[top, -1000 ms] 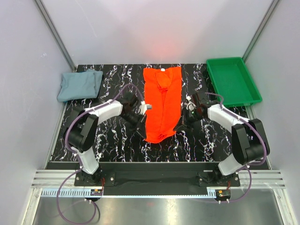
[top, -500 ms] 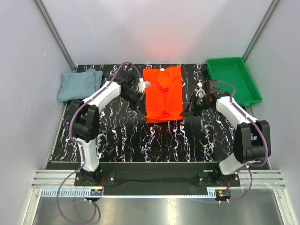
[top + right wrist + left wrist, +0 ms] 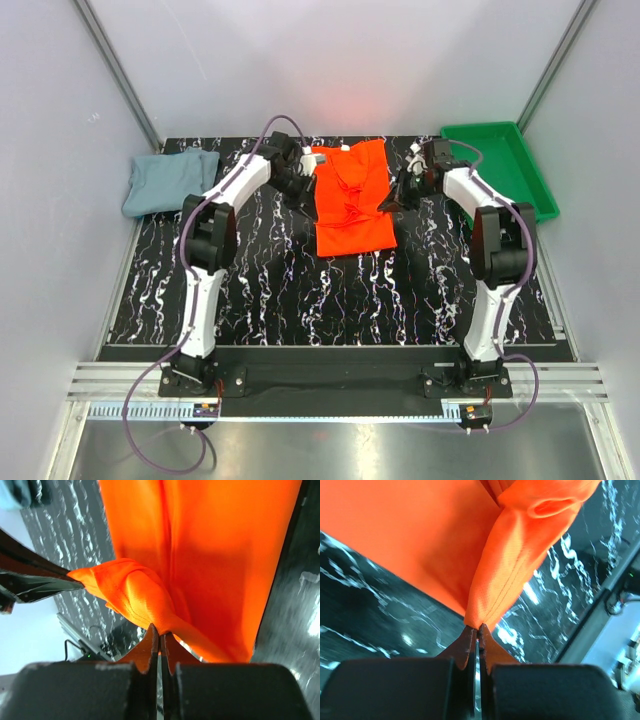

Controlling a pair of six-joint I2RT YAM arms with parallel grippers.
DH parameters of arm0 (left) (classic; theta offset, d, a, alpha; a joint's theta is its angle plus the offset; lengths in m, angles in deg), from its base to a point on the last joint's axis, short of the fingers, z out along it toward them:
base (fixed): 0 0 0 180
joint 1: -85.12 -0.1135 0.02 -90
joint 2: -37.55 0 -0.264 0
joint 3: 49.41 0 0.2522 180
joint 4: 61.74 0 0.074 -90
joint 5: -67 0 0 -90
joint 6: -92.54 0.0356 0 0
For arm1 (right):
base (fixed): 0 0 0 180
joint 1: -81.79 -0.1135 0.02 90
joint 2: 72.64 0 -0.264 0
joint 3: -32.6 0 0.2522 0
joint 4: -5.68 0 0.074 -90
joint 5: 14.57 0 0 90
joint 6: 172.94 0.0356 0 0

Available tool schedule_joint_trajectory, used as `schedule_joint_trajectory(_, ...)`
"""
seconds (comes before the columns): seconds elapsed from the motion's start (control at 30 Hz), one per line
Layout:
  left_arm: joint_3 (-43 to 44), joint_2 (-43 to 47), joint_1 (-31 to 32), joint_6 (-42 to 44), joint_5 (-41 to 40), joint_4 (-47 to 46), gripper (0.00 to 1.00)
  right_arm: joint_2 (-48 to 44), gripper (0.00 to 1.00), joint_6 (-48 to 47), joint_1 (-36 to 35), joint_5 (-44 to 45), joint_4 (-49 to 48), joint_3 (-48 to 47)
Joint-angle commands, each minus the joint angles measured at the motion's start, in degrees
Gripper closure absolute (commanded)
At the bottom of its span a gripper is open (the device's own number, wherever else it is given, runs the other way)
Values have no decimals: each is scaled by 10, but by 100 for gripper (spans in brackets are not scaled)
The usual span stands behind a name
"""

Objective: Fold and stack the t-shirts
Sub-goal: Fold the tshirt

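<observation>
Orange shirt [image 3: 352, 205] lies partly folded mid-table [image 3: 260, 285], a hem pinched on each side by the clenched left gripper [image 3: 478, 629] and right gripper [image 3: 159, 631]; grey-blue shirt [image 3: 170, 181] folded far left, green tray [image 3: 497, 170] far right.

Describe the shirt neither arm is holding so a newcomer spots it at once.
Start at the black marbled table and go to its far left corner. The grey-blue t-shirt lies folded there; the orange-red t-shirt sits mid-table.

Orange-red t-shirt [image 3: 350, 200] folded at table centre-back, grey-blue t-shirt [image 3: 170, 181] folded far left
</observation>
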Motion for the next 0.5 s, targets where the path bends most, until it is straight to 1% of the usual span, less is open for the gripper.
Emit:
schedule_joint_trajectory(0.0, 65, -31, -7, 13, -17, -5, 100, 37, 100, -22, 4, 1, -5, -56)
schedule_joint_trajectory(0.03, 90, -40, -9, 12, -20, -6, 100, 44, 100, -21, 3, 1, -5, -62)
schedule_joint_trajectory(0.13, 130, -66, -13, 10, -29, -11, 100, 68, 100, -21, 7, 4, -12, -85)
schedule_joint_trajectory(0.23, 153, -80, -16, 7, -37, -19, 100, 88, 100, -21, 9, 13, -16, -107)
schedule_joint_trajectory(0.47, 168, -92, -22, -1, -53, -47, 100, 122, 100, -20, 15, 23, -26, -160)
